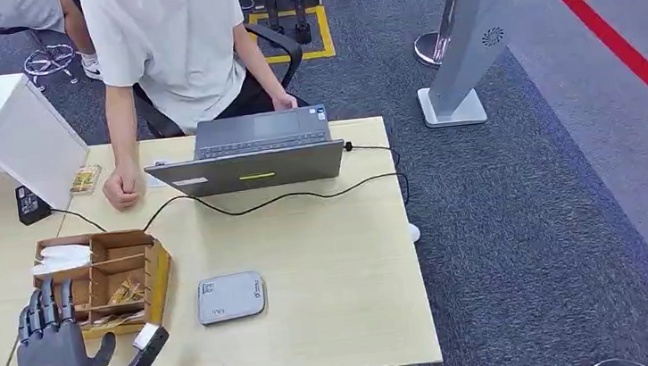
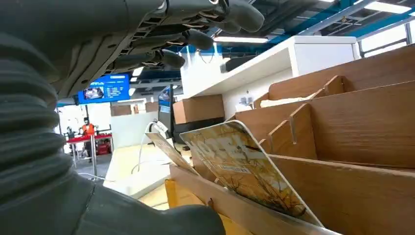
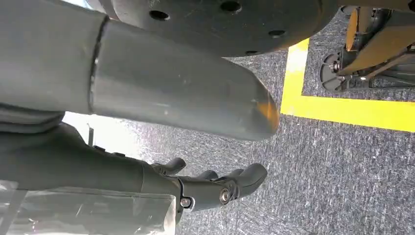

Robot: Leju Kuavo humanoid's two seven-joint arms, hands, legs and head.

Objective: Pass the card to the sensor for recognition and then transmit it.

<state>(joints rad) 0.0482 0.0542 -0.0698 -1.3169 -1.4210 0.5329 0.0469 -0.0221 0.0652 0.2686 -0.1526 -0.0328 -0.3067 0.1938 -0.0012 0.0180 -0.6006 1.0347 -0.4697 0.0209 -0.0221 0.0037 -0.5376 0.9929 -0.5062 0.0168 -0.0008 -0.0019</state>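
A yellow-brown printed card leans in the front slot of a wooden divided box on the table's left side; the head view shows cards in that box. My left hand hovers at the box's near-left corner with its fingers spread above the card and the thumb out, holding nothing. A flat grey sensor pad lies on the table just right of the box. My right hand hangs over grey carpet, fingers loosely extended and holding nothing.
A person sits behind the table with a fist resting on it, beside a grey laptop. A black cable crosses the tabletop. A white box and a small black device stand at the left.
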